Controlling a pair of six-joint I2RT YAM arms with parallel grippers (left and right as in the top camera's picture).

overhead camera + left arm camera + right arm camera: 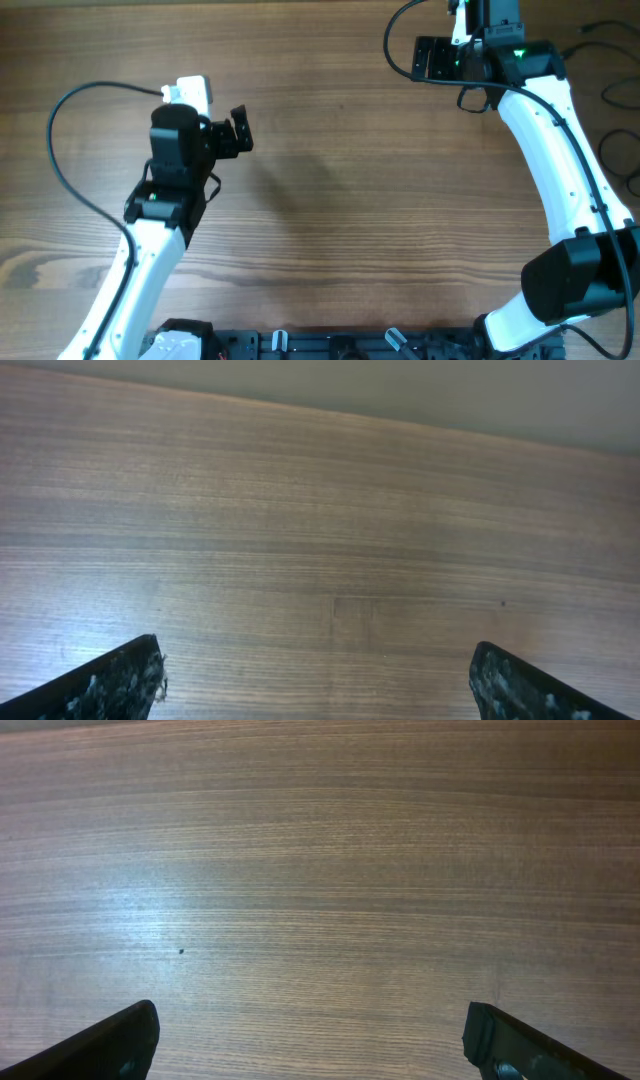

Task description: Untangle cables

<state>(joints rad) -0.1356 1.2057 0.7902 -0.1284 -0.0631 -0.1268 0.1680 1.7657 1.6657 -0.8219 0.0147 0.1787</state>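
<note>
The cables (pixel 604 90) show only as thin black cords looping at the table's far right edge in the overhead view, partly cut off by the frame. Neither wrist view shows any cable. My left gripper (pixel 245 130) hovers over the left part of the table, far from the cords, and stands open; in its wrist view (pixel 315 680) only bare wood lies between the fingertips (pixel 120 680). My right gripper (pixel 420 60) is at the back right, left of the cords, also open (pixel 310 1040) over bare wood.
A thick black wire (pixel 58 150) arcs from the left arm over the table's left side. The right arm (pixel 560 150) runs along the right side. A black rail with fittings (pixel 330 345) lines the front edge. The wooden table (pixel 350 200) spreads between the arms.
</note>
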